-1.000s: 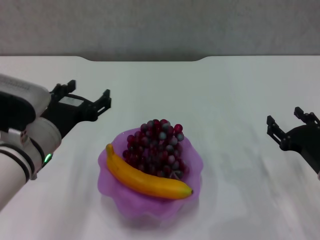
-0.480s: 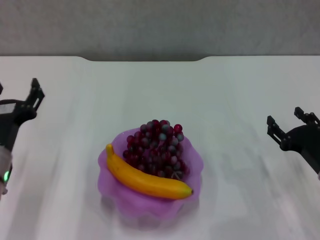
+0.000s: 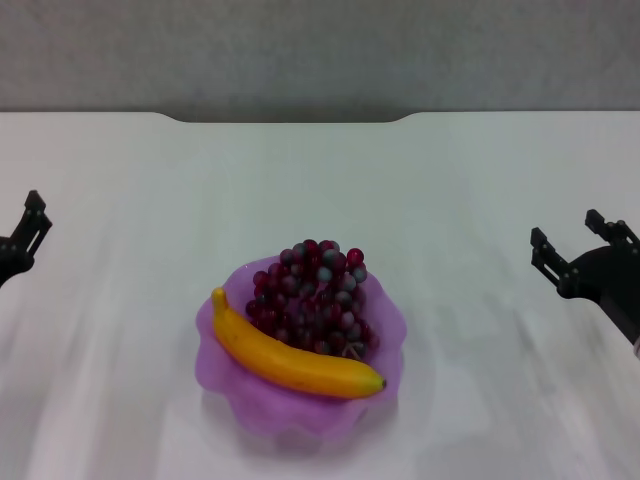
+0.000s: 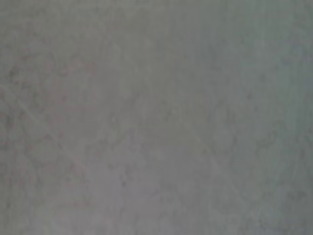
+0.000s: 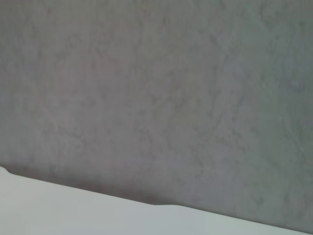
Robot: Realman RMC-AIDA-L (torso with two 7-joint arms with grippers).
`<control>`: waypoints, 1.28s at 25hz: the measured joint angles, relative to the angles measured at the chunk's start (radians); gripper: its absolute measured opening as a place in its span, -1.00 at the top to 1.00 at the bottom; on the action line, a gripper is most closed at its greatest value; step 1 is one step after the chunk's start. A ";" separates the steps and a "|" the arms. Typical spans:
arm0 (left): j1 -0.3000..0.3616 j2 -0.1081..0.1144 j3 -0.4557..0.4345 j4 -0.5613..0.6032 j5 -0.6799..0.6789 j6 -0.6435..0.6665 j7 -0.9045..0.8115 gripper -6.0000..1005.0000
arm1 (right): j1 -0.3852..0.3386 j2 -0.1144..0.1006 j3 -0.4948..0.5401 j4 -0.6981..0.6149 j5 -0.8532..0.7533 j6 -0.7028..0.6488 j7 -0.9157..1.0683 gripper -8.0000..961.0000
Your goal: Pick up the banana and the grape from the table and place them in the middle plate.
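There is one banana (image 3: 292, 359), one bunch of grape (image 3: 315, 295), one middle plate (image 3: 300, 412), one surface (image 3: 450, 180) and two grippers

The left gripper (image 3: 28, 228) is the thing that changes. A second ago it reaches well in over the bench (image 3: 460, 180), its open black fingers just up and to the left of the middle plate (image 3: 385, 325), with the white and black forearm filling the lower left corner of the head view. Half a second ago it is out near the left border, only its wrist and fingers showing. Now it sits lower and farther out still, well apart from the plate: a single dark finger tip and a sliver of its body peek in at the left edge, and the forearm is out of view altogether.
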 joint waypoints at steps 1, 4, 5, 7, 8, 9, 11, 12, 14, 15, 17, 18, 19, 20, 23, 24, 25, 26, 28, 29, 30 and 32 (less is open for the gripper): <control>0.001 0.000 0.000 -0.006 -0.001 0.000 0.004 -0.75 | -0.001 0.000 0.002 -0.001 0.000 0.000 0.000 -0.60; 0.003 -0.001 -0.011 -0.023 -0.009 0.000 0.011 -0.76 | -0.006 0.000 0.008 -0.001 0.002 -0.001 -0.010 -0.60; 0.004 -0.003 -0.017 -0.027 -0.018 0.000 0.008 -0.76 | -0.006 0.000 0.008 -0.001 0.002 0.001 -0.020 -0.61; 0.008 -0.004 -0.022 -0.029 -0.042 0.000 -0.010 -0.76 | -0.006 0.000 0.005 -0.005 0.002 0.004 -0.039 -0.61; 0.010 -0.003 -0.022 -0.029 -0.051 -0.001 -0.018 -0.76 | -0.006 0.000 0.003 -0.010 0.003 0.002 -0.047 -0.61; 0.011 -0.002 -0.021 -0.031 -0.053 -0.003 -0.021 -0.76 | -0.006 0.000 0.003 -0.010 0.003 0.002 -0.047 -0.61; 0.012 0.000 -0.020 -0.037 -0.051 -0.008 -0.015 -0.76 | -0.006 0.000 0.005 -0.010 0.008 -0.002 -0.049 -0.61; 0.013 0.001 -0.019 -0.040 -0.047 -0.009 -0.007 -0.76 | -0.006 0.000 0.008 -0.007 0.019 -0.002 -0.048 -0.61; 0.014 0.001 -0.021 -0.048 -0.046 -0.009 0.009 -0.76 | -0.007 -0.001 0.009 -0.004 0.057 -0.004 -0.040 -0.61; 0.014 0.000 -0.025 -0.048 -0.052 -0.010 0.011 -0.76 | -0.009 -0.001 0.009 -0.004 0.080 -0.004 -0.036 -0.61; 0.015 -0.001 -0.034 -0.046 -0.071 -0.011 -0.004 -0.76 | -0.012 -0.001 0.010 -0.006 0.121 -0.007 -0.034 -0.61; 0.014 -0.001 -0.034 -0.045 -0.074 -0.012 -0.013 -0.75 | -0.012 -0.001 0.010 -0.008 0.132 -0.008 -0.033 -0.61; 0.013 -0.001 -0.034 -0.045 -0.076 -0.015 -0.026 -0.75 | -0.013 -0.001 0.010 -0.009 0.139 -0.011 -0.033 -0.61; 0.011 -0.001 -0.036 -0.047 -0.080 -0.022 -0.033 -0.74 | -0.014 -0.002 0.010 -0.010 0.143 -0.013 -0.033 -0.60; 0.009 -0.002 -0.036 -0.048 -0.098 -0.054 -0.040 -0.74 | -0.020 -0.002 0.010 -0.011 0.144 -0.022 -0.033 -0.60; 0.008 -0.001 -0.036 -0.047 -0.101 -0.063 -0.040 -0.74 | -0.022 -0.002 0.009 -0.011 0.144 -0.030 -0.034 -0.60; 0.006 0.001 -0.033 -0.044 -0.099 -0.072 -0.039 -0.74 | -0.026 -0.002 0.006 -0.011 0.144 -0.048 -0.036 -0.60; 0.004 0.003 -0.031 -0.042 -0.097 -0.078 -0.036 -0.74 | -0.032 -0.002 0.005 -0.011 0.144 -0.067 -0.038 -0.60; -0.001 0.003 -0.029 -0.043 -0.094 -0.080 -0.028 -0.74 | -0.052 -0.003 0.006 -0.012 0.144 -0.131 -0.038 -0.60; -0.007 0.003 -0.027 -0.045 -0.091 -0.082 -0.024 -0.74 | -0.064 -0.003 0.008 -0.012 0.147 -0.169 -0.036 -0.60; -0.009 0.003 -0.027 -0.046 -0.089 -0.084 -0.023 -0.74 | -0.072 -0.003 0.009 -0.012 0.150 -0.191 -0.035 -0.60; -0.015 0.003 -0.026 -0.047 -0.081 -0.094 -0.020 -0.74 | -0.081 -0.004 0.010 -0.015 0.156 -0.212 -0.035 -0.60</control>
